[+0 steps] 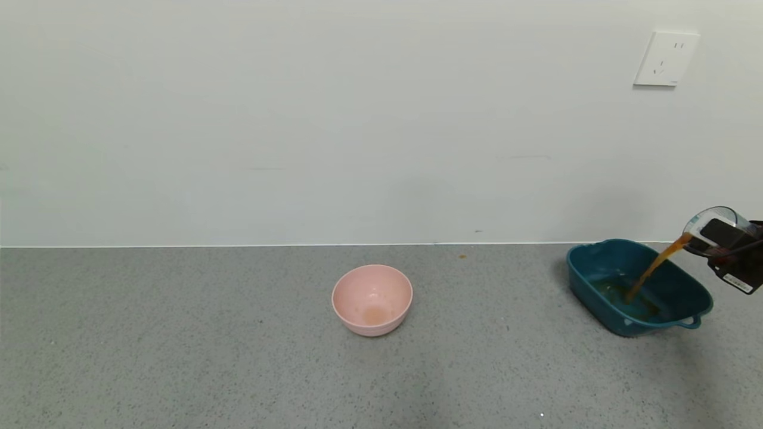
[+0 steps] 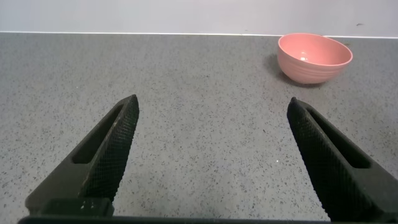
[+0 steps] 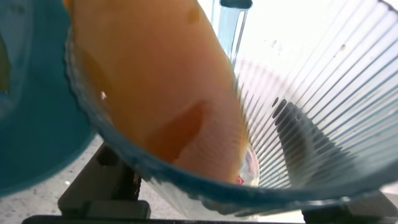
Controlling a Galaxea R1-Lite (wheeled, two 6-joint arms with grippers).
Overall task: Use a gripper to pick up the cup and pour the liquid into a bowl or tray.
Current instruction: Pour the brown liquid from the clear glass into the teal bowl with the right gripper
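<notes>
Ribbed clear cup (image 1: 713, 225) pours translucent orange liquid (image 1: 653, 268) into oblong tub (image 1: 691, 294).

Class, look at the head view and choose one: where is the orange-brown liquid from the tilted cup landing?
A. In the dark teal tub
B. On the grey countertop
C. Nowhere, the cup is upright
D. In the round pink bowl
A. The right gripper holds the cup tipped over the dark teal tub, and the stream of liquid runs from its rim down into a pool inside the tub; the pink bowl stands apart.
</notes>
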